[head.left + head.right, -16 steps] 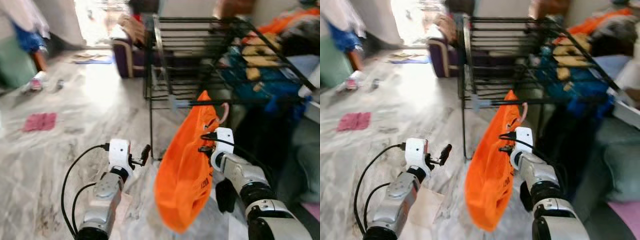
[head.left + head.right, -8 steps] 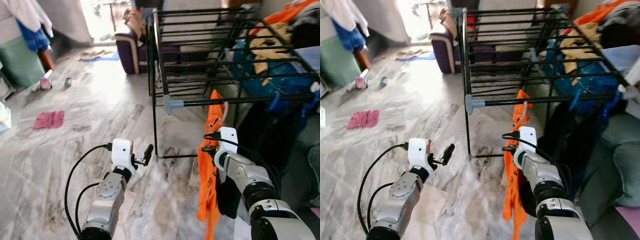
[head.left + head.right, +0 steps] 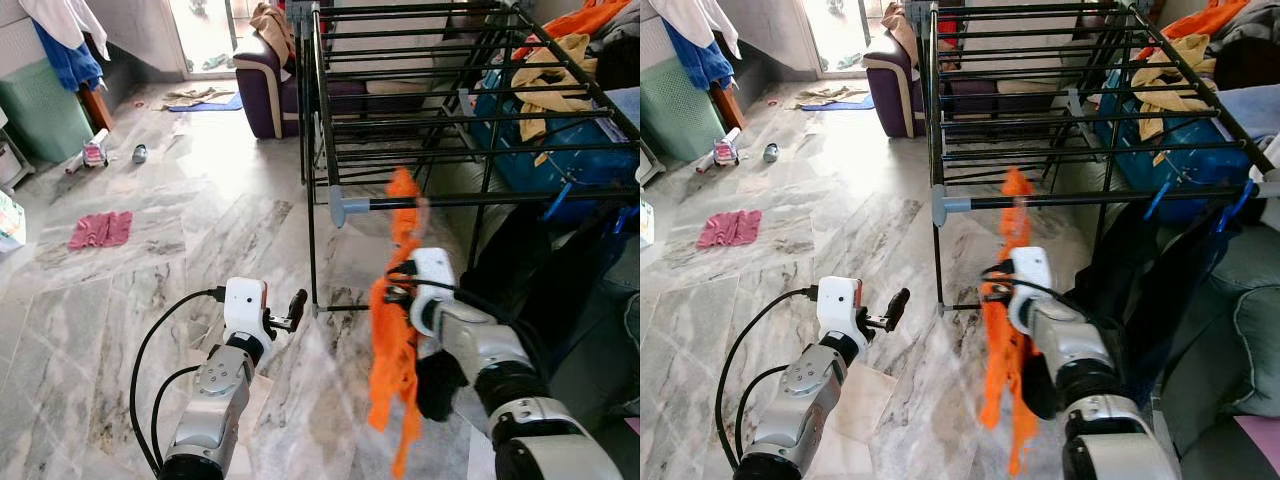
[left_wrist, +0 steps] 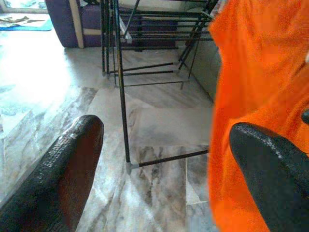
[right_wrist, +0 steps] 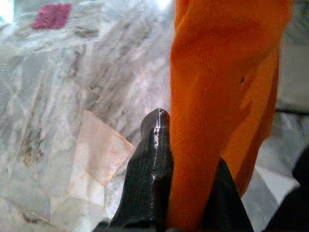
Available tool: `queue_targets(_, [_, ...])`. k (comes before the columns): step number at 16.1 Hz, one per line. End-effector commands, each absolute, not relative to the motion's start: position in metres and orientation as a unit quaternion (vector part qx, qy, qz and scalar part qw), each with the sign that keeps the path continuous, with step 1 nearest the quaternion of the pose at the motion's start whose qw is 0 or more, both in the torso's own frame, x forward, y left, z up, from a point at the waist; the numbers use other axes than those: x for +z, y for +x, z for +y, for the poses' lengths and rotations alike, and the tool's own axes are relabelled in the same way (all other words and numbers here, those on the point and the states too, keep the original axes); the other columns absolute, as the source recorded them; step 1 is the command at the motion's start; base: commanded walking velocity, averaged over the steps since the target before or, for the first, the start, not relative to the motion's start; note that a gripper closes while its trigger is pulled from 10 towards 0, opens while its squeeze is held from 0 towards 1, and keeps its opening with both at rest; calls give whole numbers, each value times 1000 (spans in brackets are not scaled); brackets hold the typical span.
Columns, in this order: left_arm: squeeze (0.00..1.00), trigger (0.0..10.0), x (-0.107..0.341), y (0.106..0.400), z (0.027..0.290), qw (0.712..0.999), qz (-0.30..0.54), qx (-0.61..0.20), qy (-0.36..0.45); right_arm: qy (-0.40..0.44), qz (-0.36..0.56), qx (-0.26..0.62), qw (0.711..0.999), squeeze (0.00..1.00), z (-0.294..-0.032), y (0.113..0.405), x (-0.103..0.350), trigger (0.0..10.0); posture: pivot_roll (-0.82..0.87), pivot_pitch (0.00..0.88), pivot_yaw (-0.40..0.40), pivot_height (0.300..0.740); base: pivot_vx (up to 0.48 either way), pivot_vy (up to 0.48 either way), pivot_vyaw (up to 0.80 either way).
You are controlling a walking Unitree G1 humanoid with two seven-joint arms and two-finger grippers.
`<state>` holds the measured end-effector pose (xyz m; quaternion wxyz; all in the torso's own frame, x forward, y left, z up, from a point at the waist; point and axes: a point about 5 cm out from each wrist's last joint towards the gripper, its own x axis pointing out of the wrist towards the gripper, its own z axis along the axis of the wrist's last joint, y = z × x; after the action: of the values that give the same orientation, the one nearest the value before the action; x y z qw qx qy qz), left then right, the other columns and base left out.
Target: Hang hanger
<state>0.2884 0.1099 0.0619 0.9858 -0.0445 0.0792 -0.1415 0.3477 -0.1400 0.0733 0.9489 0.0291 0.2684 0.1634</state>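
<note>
While my right gripper (image 5: 186, 193) is raised ahead of the torso, its two black fingers are clenched on a long orange fabric garment (image 3: 398, 320), with the cloth running between the pads in the right wrist view. From the jaws, the garment rises toward the near horizontal bar of the black metal drying rack (image 3: 480, 110) and hangs down below them in loose folds. I cannot make out the hanger itself; the upper end of the garment is blurred and lies just at the grey-capped front rail (image 3: 352, 208), and I cannot tell whether it touches.

My left gripper (image 4: 159, 154) is held out over the grey-veined marble floor (image 3: 150, 290), jaws released and spread wide with nothing between them. Ahead of those jaws stands the rack's front leg, and the orange garment hangs just beside the far fingertip (image 4: 270, 164), apart from it.

Beyond the rack stands a dark purple sofa (image 3: 268, 85). A pink cloth (image 3: 100, 229) lies on the floor, well apart from both grippers.
</note>
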Motion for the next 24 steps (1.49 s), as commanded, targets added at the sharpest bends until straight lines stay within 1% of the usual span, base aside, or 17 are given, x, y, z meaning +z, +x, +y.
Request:
queue_targets(1, [0, 10000, 62, 287, 113, 987, 82, -135, -43, 22, 235, 181, 955, 0, -133, 354, 89, 10000, 15, 0, 6, 740, 0, 0, 0])
queue_targets(5, [0, 10000, 61, 285, 117, 986, 87, -137, -36, 31, 227, 186, 955, 0, -124, 357, 91, 10000, 26, 0, 11, 740, 0, 0, 0])
queue_targets(7, [0, 10000, 61, 285, 120, 986, 89, -137, -34, 46, 231, 191, 953, 0, -115, 363, 96, 10000, 40, 0, 11, 740, 0, 0, 0])
queue_targets(8, [0, 10000, 62, 284, 120, 986, 91, -137, -34, 82, 251, 194, 945, 0, -110, 366, 99, 10000, 47, 0, 12, 740, 0, 0, 0])
queue_targets(10, [0, 10000, 61, 282, 119, 985, 94, -140, -34, 107, 271, 214, 932, 0, -104, 369, 102, 10000, 50, 0, 12, 740, 0, 0, 0])
queue_targets(14, [0, 10000, 60, 280, 118, 984, 101, -143, -33, 135, 289, 202, 926, 0, -103, 373, 102, 10000, 59, 0, 7, 740, 0, 0, 0])
queue_targets(20, [0, 10000, 58, 278, 121, 984, 113, -137, -23, 154, 343, 155, 913, 0, -115, 353, 63, 10000, 71, 0, 10, 740, 0, 0, 0])
queue_targets(24, [0, 10000, 59, 280, 120, 984, 114, -135, -22, 155, 344, 145, 915, 0, -119, 352, 60, 10000, 70, 0, 11, 740, 0, 0, 0])
